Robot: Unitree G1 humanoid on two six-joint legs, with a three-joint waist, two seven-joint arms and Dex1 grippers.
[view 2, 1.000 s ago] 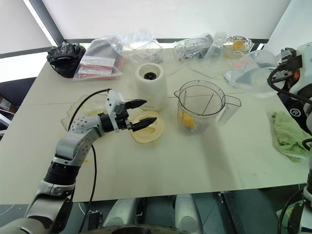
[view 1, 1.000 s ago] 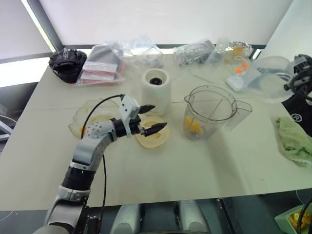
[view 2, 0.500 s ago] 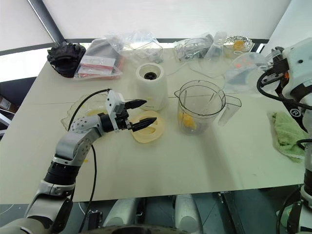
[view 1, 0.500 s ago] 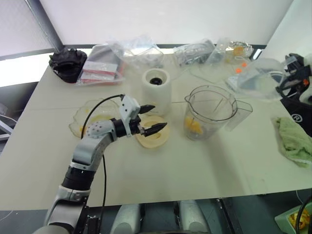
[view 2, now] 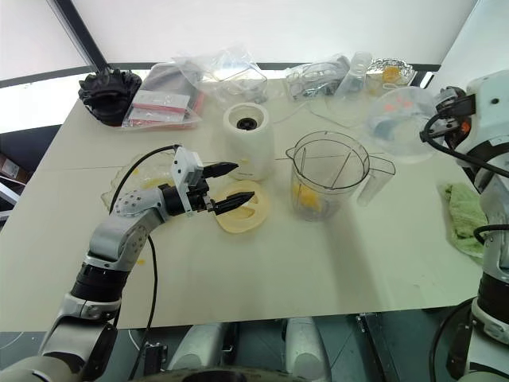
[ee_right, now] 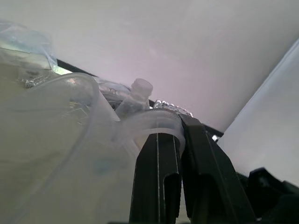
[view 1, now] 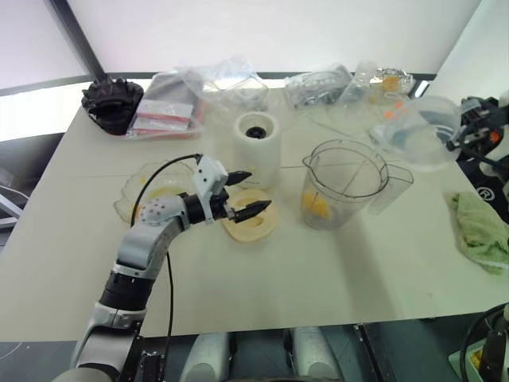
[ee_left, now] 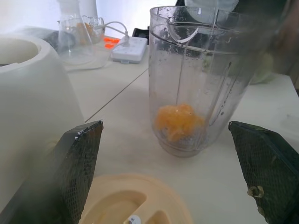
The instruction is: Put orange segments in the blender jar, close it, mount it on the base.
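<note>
The blender jar stands uncovered near the table's middle, with orange segments at its bottom, blurred through the plastic. The base stands beside it. The left gripper, fingers spread wide, points level over the cream lid, partly hiding it. At the table's right edge, the raised right gripper pinches the rim of a cloudy plastic tub.

- The left gripper points level, forward and toward the robot's right, well above the surface, jaws spread wide with nothing between them.
- The right gripper is raised at the far right, jaws pinched together on the rim of a cloudy plastic tub.
</note>
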